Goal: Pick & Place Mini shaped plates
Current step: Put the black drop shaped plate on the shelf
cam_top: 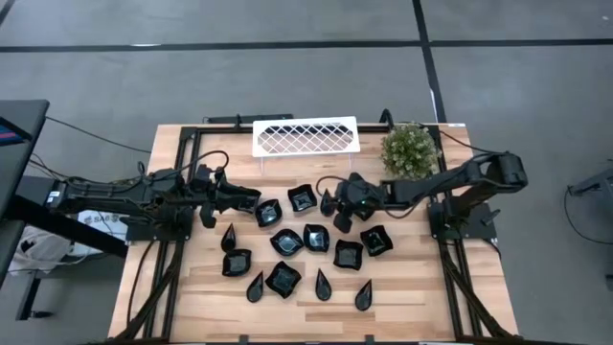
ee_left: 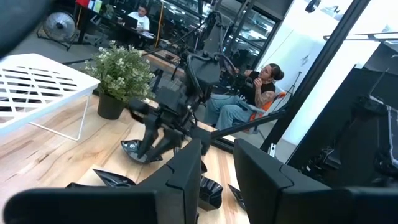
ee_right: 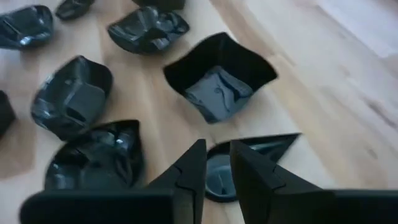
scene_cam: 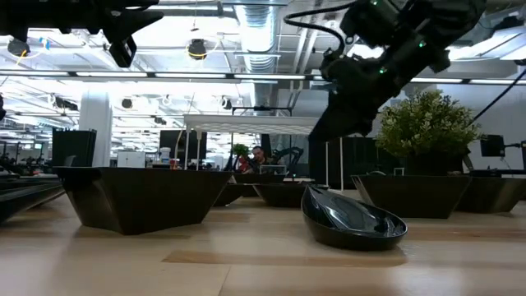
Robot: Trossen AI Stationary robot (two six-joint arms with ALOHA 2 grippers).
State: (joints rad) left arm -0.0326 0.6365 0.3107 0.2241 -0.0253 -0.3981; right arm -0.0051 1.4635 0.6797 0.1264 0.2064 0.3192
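Note:
Several glossy black mini shaped plates (cam_top: 285, 241) lie on their bases in the middle of the wooden table, some squarish (cam_top: 304, 198), some teardrop-shaped (cam_top: 323, 284). My right gripper (cam_top: 332, 204) hangs above the table (scene_cam: 341, 123), fingers a narrow gap apart (ee_right: 217, 149), over a teardrop plate (ee_right: 264, 149) with a squarish plate (ee_right: 219, 78) just beyond it. My left gripper (cam_top: 251, 199) is raised at the cluster's left side beside a squarish plate (cam_top: 268, 212). Its fingers (ee_left: 217, 144) stand slightly apart with nothing between them.
A white lattice tray (cam_top: 306, 136) stands on thin legs at the far edge, with a green bushy plant (cam_top: 410, 150) in a pot to its right. Black frame rails (cam_top: 182, 163) run along both table sides. People sit in the room beyond (ee_left: 252, 93). Bare wood lies near the front edge (cam_top: 421, 307).

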